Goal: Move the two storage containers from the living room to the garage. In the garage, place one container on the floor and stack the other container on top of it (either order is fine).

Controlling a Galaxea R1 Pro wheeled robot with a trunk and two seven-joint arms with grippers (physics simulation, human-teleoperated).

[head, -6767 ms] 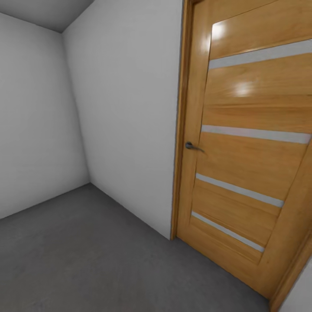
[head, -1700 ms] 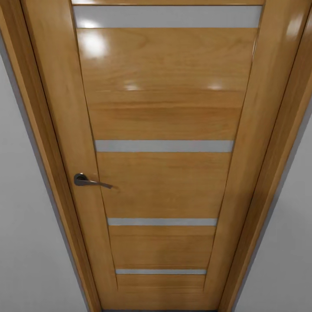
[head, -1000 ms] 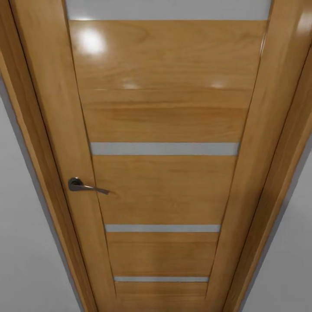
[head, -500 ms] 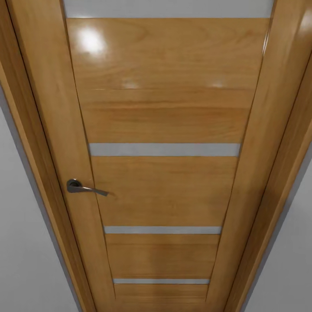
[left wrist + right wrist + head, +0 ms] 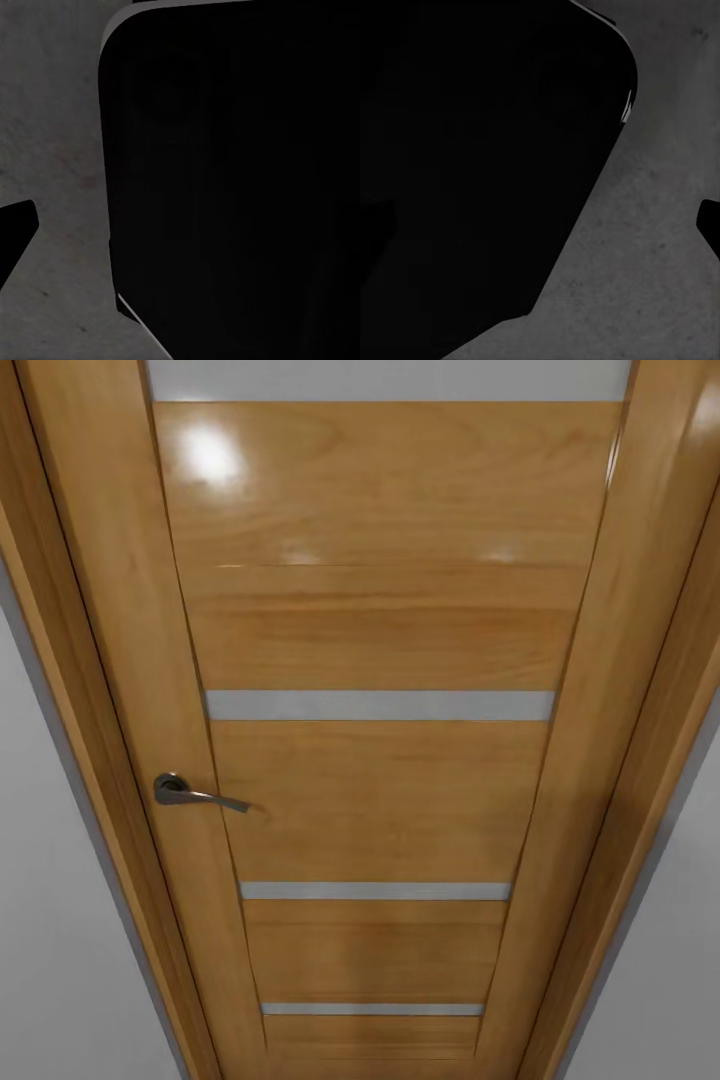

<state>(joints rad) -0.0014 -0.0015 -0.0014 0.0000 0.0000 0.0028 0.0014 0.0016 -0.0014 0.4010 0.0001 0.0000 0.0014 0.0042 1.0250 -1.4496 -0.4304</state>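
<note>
1. In the head view, a glossy orange-brown wooden door [image 5: 380, 780] stands shut, close in front of the camera, with pale horizontal stripes [image 5: 380, 705] across its panel.
2. A dark metal lever handle [image 5: 190, 793] sits at about 9 o'clock on the door, its lever pointing toward the door's middle.
3. A wooden door frame [image 5: 75, 690] borders the door on both sides, with plain grey-white wall [image 5: 60, 980] beyond it at 8 o'clock and 4 o'clock.
4. The left wrist view has a large black rounded body [image 5: 240, 187] over mottled dark grey floor [image 5: 52, 150].
5. The right wrist view has a similar black mass [image 5: 472, 165] over the same grey surface [image 5: 652, 277].
6. I cannot tell whether either gripper's fingers are apart or together.
7. The storage containers cannot be placed from these views.
</note>
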